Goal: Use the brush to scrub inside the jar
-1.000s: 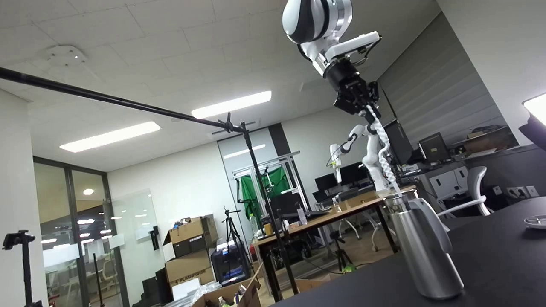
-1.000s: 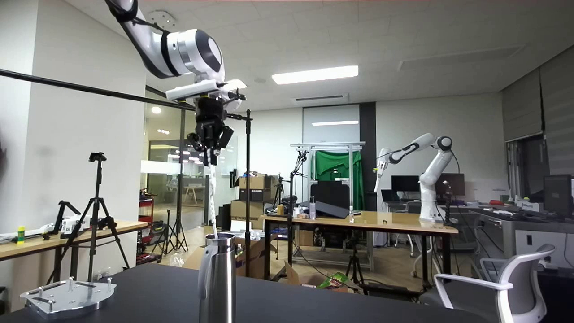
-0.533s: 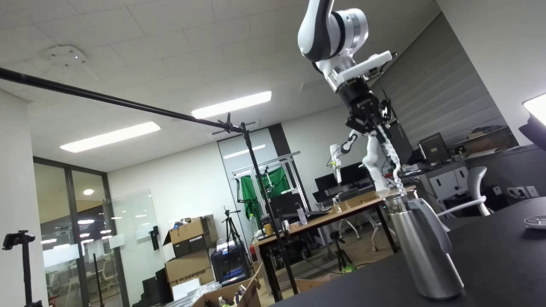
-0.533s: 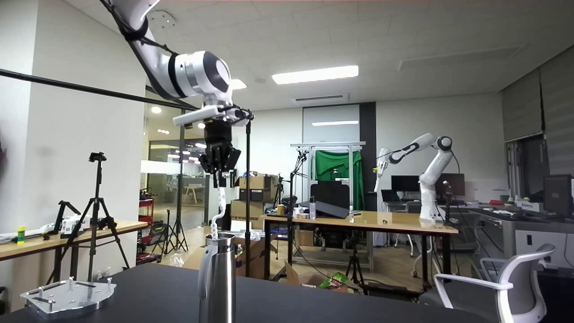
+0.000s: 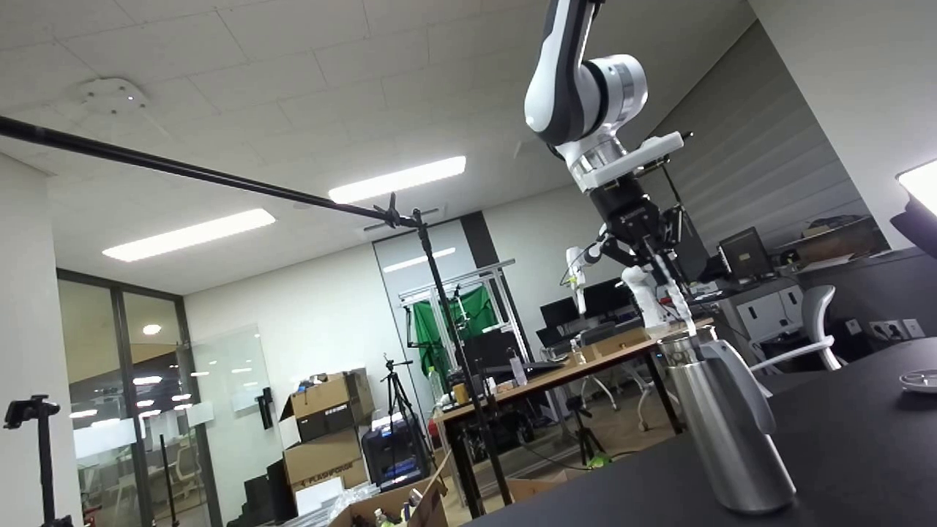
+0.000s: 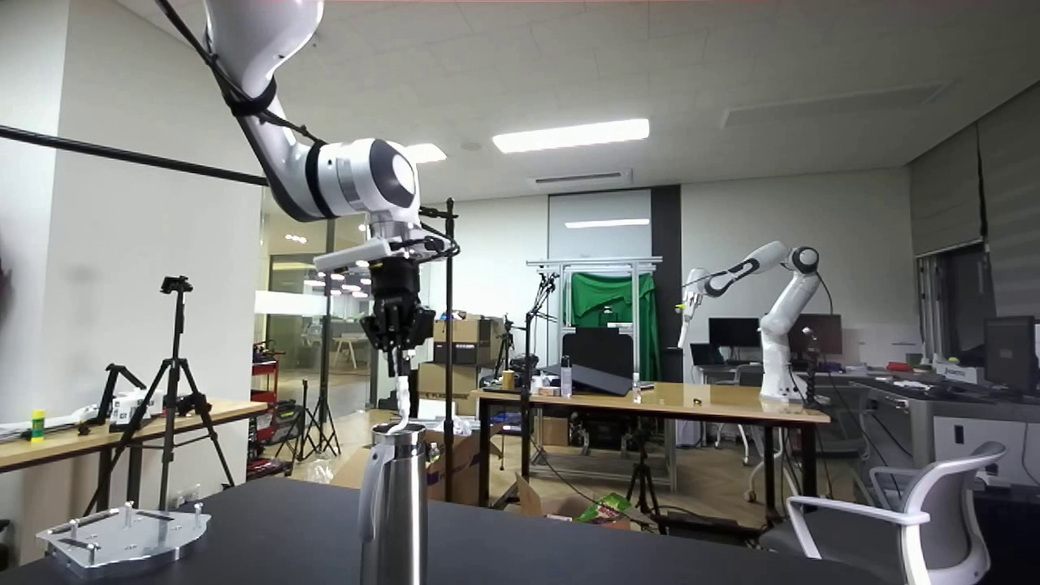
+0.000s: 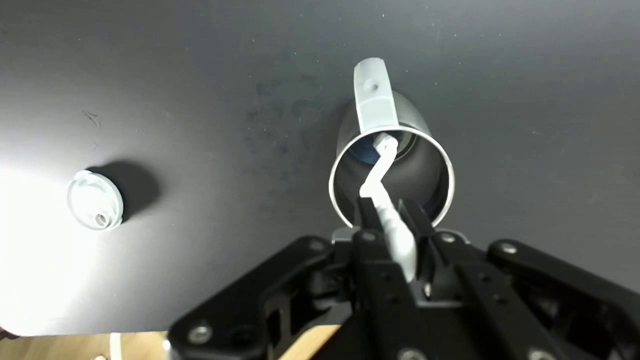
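A steel jar with a grey handle stands upright on the black table; it shows in both exterior views [image 5: 721, 432] [image 6: 406, 512]. In the wrist view I look into its open rim [image 7: 451, 180]. My gripper [image 5: 666, 271] [image 6: 400, 366] [image 7: 387, 202] is above the jar mouth, pointing down. It is shut on the white twisted handle of the brush [image 5: 681, 304] [image 6: 403, 400] [image 7: 382, 192]. The handle bends below the fingers [image 7: 368, 212], and its lower part is inside the jar. The exterior views hide the brush's lower end. A dark blue patch [image 7: 365, 151] shows inside the jar.
A white round cap [image 7: 95, 200] lies on the black table [image 7: 225, 75], left of the jar in the wrist view. A metal plate with posts [image 6: 122, 540] sits on the table in an exterior view. A thin black stand [image 6: 449, 325] rises behind the arm.
My gripper has moved down toward the jar with the brush in it. More of the white handle is inside the jar, and less shows above the rim. The jar has not moved.
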